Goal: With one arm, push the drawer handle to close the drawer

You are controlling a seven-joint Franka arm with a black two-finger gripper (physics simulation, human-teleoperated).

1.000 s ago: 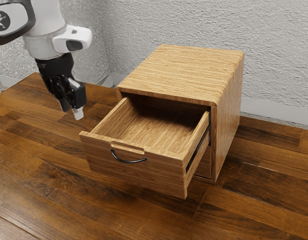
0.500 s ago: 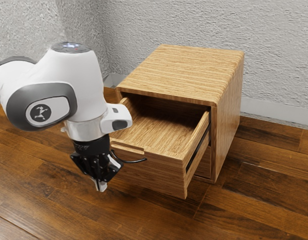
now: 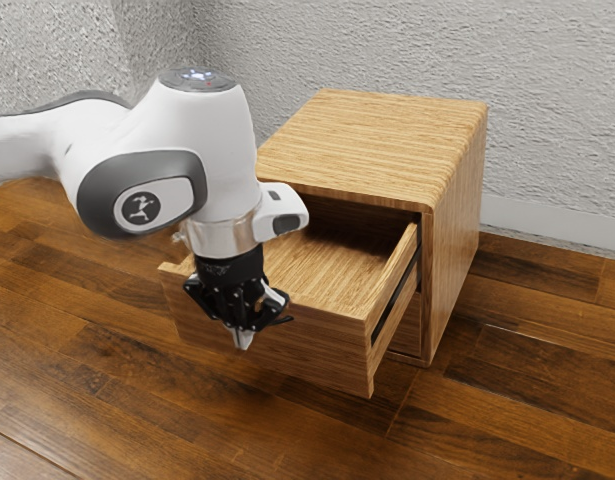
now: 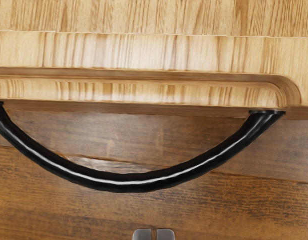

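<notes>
At the open drawer's front, the hand (image 3: 243, 340) points down over the outer side of the curved black handle (image 4: 128, 183), its two fingertips pressed together or very nearly so, with nothing pinched between them. The drawer (image 3: 322, 350) stands well out of the wooden cabinet (image 3: 377, 145), so its inside lies open to the air and a dark runner (image 3: 397, 298) shows along its side. In the exterior view the hand covers most of the handle, leaving one end of the bar in sight beside the fingers, towards that view's right. From the wrist, the handle makes a smooth bow, both ends meeting the drawer front just under the pale grooved lip (image 4: 143, 90) of its top edge. The tips of the hand (image 4: 154, 234) sit beyond the middle of that bow, on the side away from the drawer, and a strip of the brown plank bench (image 3: 107, 400) can be seen between them and the bar; whether any other part of the hand touches the handle, I cannot tell. The white arm (image 3: 207, 130) comes in from the exterior view's left, and a rough grey wall (image 3: 557, 130) rises behind the cabinet.
</notes>
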